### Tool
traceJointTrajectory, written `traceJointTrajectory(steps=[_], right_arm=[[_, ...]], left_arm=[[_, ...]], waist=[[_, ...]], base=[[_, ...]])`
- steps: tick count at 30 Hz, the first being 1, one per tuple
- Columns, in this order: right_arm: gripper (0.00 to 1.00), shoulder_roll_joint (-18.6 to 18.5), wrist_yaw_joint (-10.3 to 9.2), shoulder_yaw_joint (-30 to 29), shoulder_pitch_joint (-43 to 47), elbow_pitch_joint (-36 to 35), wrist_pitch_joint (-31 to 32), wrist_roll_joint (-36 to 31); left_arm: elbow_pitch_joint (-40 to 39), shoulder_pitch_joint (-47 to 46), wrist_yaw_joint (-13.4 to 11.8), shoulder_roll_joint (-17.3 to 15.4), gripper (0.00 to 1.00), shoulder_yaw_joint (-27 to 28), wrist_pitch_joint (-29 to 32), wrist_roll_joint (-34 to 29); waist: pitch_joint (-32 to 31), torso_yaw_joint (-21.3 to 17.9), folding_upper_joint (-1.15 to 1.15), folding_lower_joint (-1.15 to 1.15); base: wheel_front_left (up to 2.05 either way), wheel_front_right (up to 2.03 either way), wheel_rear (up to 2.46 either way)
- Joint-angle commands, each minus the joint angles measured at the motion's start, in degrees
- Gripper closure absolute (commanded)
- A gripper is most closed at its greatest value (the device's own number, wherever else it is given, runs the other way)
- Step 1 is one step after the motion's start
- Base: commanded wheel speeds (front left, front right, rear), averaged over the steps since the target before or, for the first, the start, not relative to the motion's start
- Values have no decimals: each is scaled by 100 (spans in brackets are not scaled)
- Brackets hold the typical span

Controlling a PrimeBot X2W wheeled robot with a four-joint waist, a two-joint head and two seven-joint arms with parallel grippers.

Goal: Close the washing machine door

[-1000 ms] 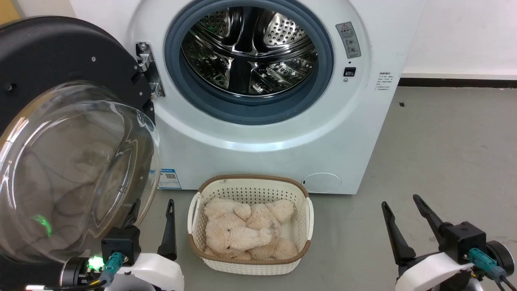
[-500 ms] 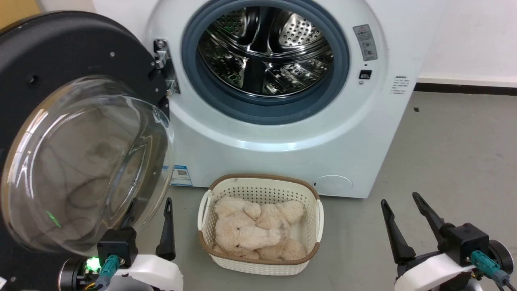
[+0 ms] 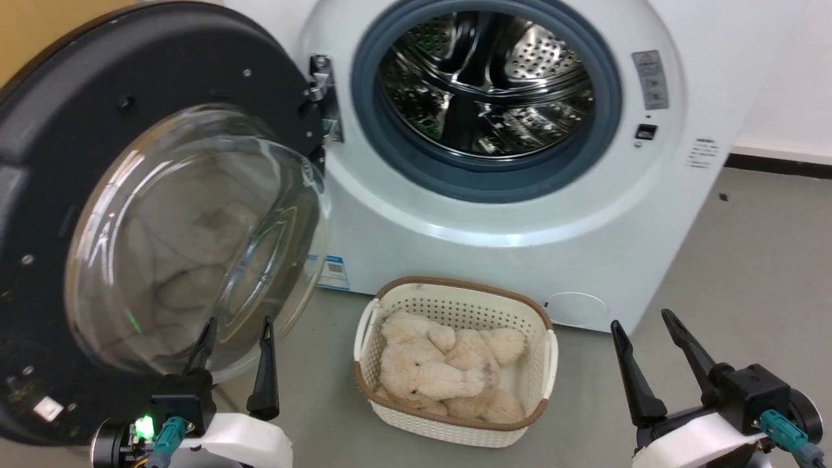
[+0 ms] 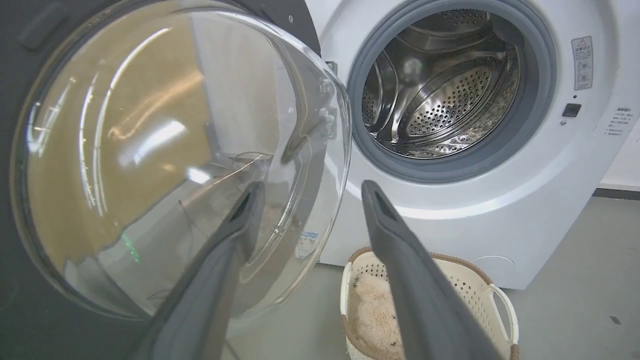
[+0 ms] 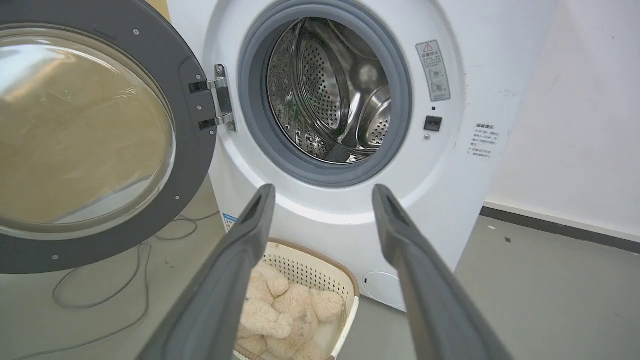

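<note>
Bright, even indoor light is falling from overhead, leaving only faint, soft shadows around the cream perforated plastic basket (image 3: 448, 430). White streaks are glaring across the bulging clear glass of the large round black-rimmed washing machine door (image 3: 195, 234), and the perforated steel drum (image 3: 484, 84) is throwing back hard sparkles. A small green lamp (image 3: 144, 427) is glowing at my left wrist. In my wrist views straight edges are bowing, and the long dark fingers (image 4: 400, 270) of my left gripper (image 4: 312, 184) are looking soft near the lens.
</note>
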State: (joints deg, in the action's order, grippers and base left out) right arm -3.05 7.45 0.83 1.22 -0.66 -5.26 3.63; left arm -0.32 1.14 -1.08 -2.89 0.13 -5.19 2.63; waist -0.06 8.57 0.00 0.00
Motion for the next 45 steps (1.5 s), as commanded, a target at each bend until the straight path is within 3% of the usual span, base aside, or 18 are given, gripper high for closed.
traceJointTrajectory(steps=[1, 17, 45], right_arm=[[0, 7, 1, 27, 65, -40, -69, 45], [0, 2, 2, 233, 41, -25, -260, 159], [0, -229, 3, 810, -330, 179, -594, 469]], left_arm=[[-30, 70, -17, -1, 0, 22, -72, 21], [-143, 175, -74, 0, 0, 102, -263, 135], [-574, 445, -406, 1, 0, 273, -599, 425]], waist=[[-6, 100, 0, 0], [10, 694, 0, 0], [166, 1460, 0, 0]], base=[[0, 0, 0], [0, 0, 0], [0, 0, 0]])
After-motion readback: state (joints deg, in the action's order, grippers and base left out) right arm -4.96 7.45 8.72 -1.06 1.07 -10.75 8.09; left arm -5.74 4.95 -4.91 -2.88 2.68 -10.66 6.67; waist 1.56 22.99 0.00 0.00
